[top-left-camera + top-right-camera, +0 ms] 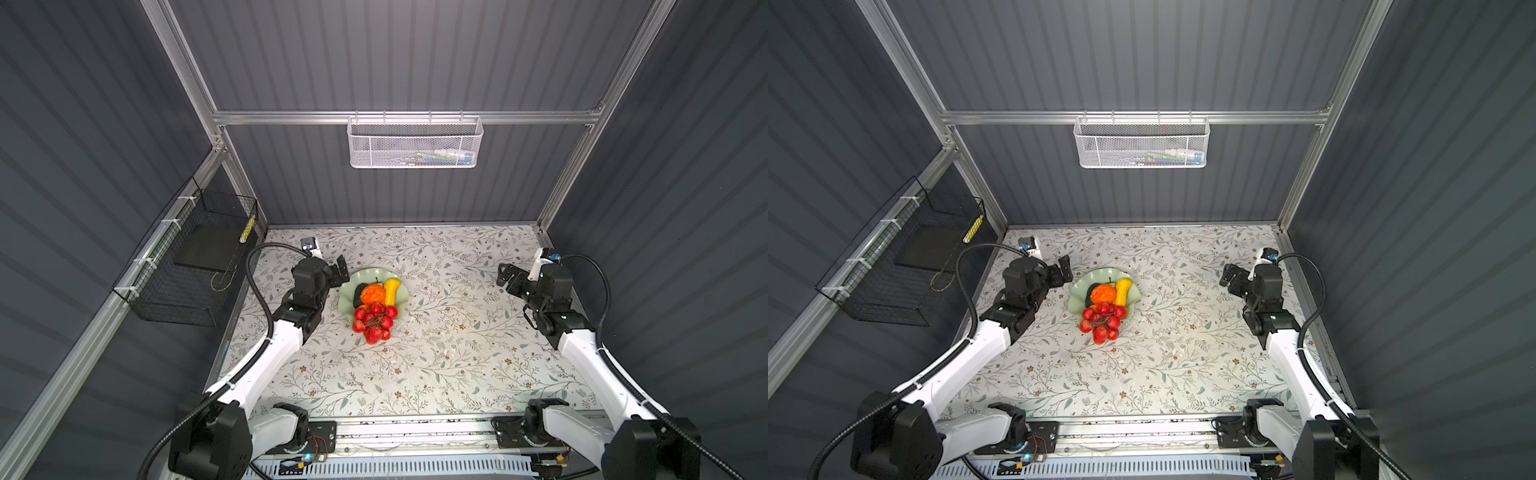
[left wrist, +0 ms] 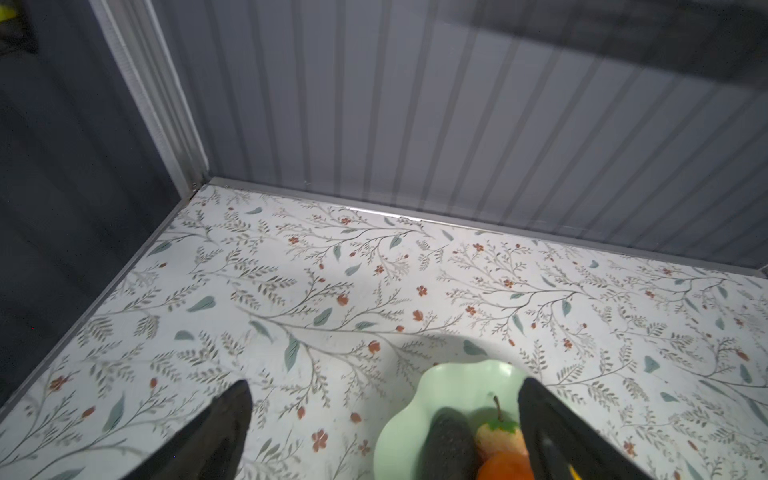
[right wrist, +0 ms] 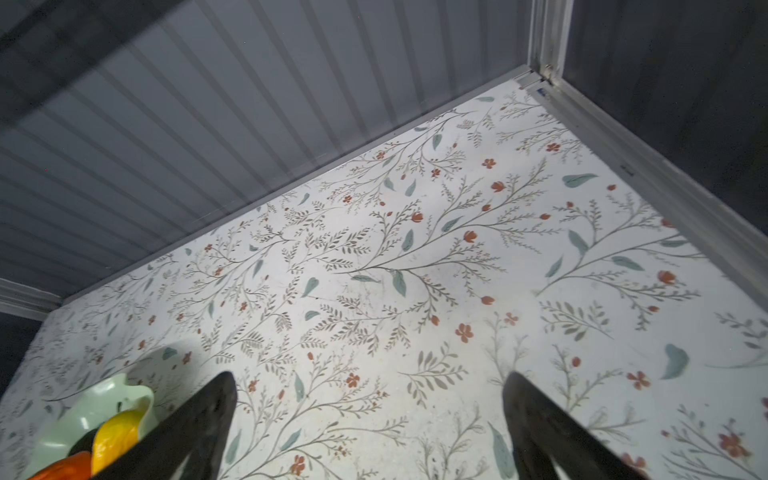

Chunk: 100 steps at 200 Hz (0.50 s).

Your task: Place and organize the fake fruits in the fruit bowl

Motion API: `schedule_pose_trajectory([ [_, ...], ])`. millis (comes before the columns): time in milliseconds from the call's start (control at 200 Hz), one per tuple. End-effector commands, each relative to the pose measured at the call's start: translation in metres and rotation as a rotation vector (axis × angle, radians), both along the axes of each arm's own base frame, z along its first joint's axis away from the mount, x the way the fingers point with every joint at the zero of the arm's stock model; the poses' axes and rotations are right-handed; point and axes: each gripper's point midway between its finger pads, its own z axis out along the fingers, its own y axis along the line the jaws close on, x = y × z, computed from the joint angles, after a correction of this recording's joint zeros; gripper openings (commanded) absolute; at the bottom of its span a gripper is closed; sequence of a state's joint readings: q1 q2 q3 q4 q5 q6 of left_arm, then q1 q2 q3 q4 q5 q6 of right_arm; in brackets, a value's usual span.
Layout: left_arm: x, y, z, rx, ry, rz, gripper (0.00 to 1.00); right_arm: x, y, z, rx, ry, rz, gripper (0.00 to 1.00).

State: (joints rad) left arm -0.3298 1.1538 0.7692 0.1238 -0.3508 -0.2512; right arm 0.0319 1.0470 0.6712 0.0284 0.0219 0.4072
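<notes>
Fake fruits (image 1: 375, 308) lie heaped in the pale mint-green glossy bowl with a wavy scalloped rim (image 1: 345, 303). Just beside it is the left hand (image 1: 340, 272), its jaws wide apart and empty. The right hand (image 1: 508, 277), equally spread and empty, hovers well apart.

The bunch of red grapes (image 1: 374, 323) spills over the near rim onto the floral-printed worktop (image 1: 457, 353), so tidying it likely comes next. Pinch its dark central stem and lift rather than drag, since the slick bowl may slide.

Behind the grapes nestle a smooth large orange (image 1: 371, 294), a ribbed yellow-orange squash-like piece (image 1: 391, 290) and a pebbly blackish avocado-like oval (image 1: 358, 293).
</notes>
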Motion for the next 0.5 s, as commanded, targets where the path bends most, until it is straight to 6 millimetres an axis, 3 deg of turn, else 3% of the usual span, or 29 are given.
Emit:
schedule_pose_trajectory([
  [0,-0.020,0.032,-0.008,0.038,-0.040,0.128,1.00,-0.009,-0.020,-0.012,-0.153,-0.034,-0.053,0.99],
  [195,-0.042,0.075,-0.060,0.245,-0.086,0.269,1.00,-0.009,-0.033,-0.031,-0.266,-0.103,-0.088,0.99],
  [295,-0.031,0.082,-0.096,0.261,-0.020,0.244,1.00,-0.004,-0.039,-0.043,-0.311,-0.134,-0.102,0.99],
  [325,-0.026,0.084,-0.106,0.255,-0.009,0.237,1.00,-0.002,-0.041,-0.057,-0.318,-0.111,-0.103,0.99],
  [385,-0.016,0.089,-0.125,0.245,0.017,0.217,1.00,0.001,-0.041,-0.067,-0.325,-0.140,-0.097,0.99],
  [495,0.005,0.090,-0.136,0.234,0.039,0.162,1.00,0.008,-0.041,-0.058,-0.371,-0.191,-0.068,0.99],
])
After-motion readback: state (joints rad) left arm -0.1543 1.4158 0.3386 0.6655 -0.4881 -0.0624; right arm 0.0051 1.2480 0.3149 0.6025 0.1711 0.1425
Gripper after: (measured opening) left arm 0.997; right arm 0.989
